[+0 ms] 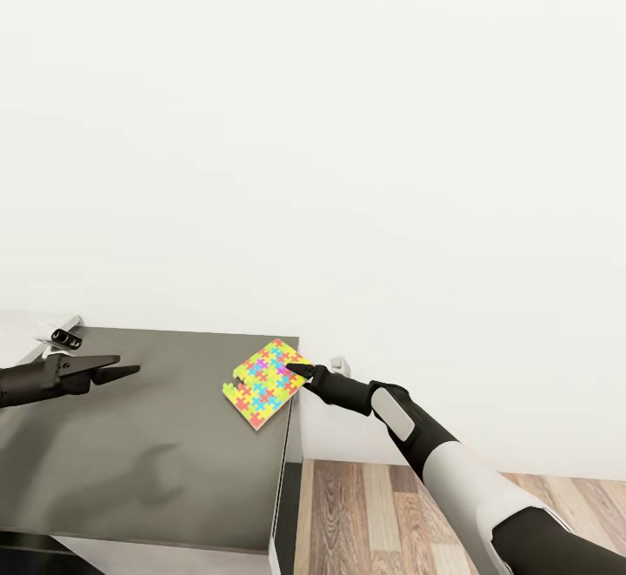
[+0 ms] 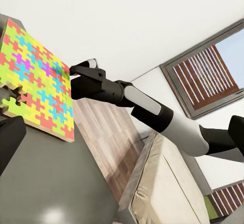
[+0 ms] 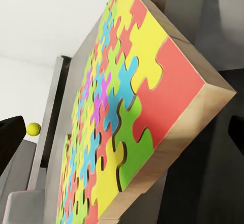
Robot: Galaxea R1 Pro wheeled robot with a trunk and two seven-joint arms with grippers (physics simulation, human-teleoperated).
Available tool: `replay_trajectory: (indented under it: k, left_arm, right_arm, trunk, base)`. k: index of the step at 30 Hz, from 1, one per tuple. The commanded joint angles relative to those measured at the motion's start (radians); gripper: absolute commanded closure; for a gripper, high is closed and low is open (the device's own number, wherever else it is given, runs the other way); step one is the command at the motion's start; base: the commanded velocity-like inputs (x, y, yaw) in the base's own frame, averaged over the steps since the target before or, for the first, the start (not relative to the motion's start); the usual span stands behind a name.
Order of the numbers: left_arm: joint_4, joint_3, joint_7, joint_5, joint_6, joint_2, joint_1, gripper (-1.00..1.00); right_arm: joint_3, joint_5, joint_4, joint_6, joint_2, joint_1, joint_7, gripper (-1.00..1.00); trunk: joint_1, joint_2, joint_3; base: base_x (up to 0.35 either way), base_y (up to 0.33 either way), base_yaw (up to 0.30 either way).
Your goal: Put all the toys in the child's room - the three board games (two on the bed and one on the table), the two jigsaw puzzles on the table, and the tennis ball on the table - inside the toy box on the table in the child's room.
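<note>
A jigsaw puzzle (image 1: 265,382), a flat square of yellow, pink, blue and green pieces on a wooden base, lies at the right edge of a dark grey desk top (image 1: 148,453). My right gripper (image 1: 296,371) is open at the puzzle's right corner, which sits between its fingers (image 3: 10,137) without being clamped. The left wrist view shows that gripper (image 2: 84,67) against the puzzle (image 2: 38,76). My left gripper (image 1: 122,371) hovers open over the desk's left part, well away from the puzzle. A small yellow-green tennis ball (image 3: 33,128) sits far beyond the desk.
The desk ends right beside the puzzle, and wood plank floor (image 1: 391,505) lies below. A white wall stands directly behind. The beige bed (image 2: 168,183) and a grey-framed window (image 2: 203,76) are behind my right arm. A paler surface with small objects (image 1: 61,331) adjoins the desk's far left.
</note>
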Motion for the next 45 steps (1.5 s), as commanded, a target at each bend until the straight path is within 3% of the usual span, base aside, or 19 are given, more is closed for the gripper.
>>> replay_trajectory:
  k: [1,45]
  left_arm:
    - [0.0,-0.002,-0.004,0.001,0.011,0.001,-0.001,-1.0]
    - [0.0,-0.002,-0.004,0.001,0.011,0.001,-0.001,-1.0]
  right_arm:
    - [0.002,-0.006,0.0,0.004,0.0,-0.001,0.0,-1.0]
    - [0.004,-0.007,-0.004,0.007,-0.017,-0.001,0.023,-1.0]
  trunk:
    - [0.0,0.0,-0.001]
    - [0.0,0.0,-0.001]
  base:
    - [0.0,0.0,0.0]
    - [0.0,0.0,0.0]
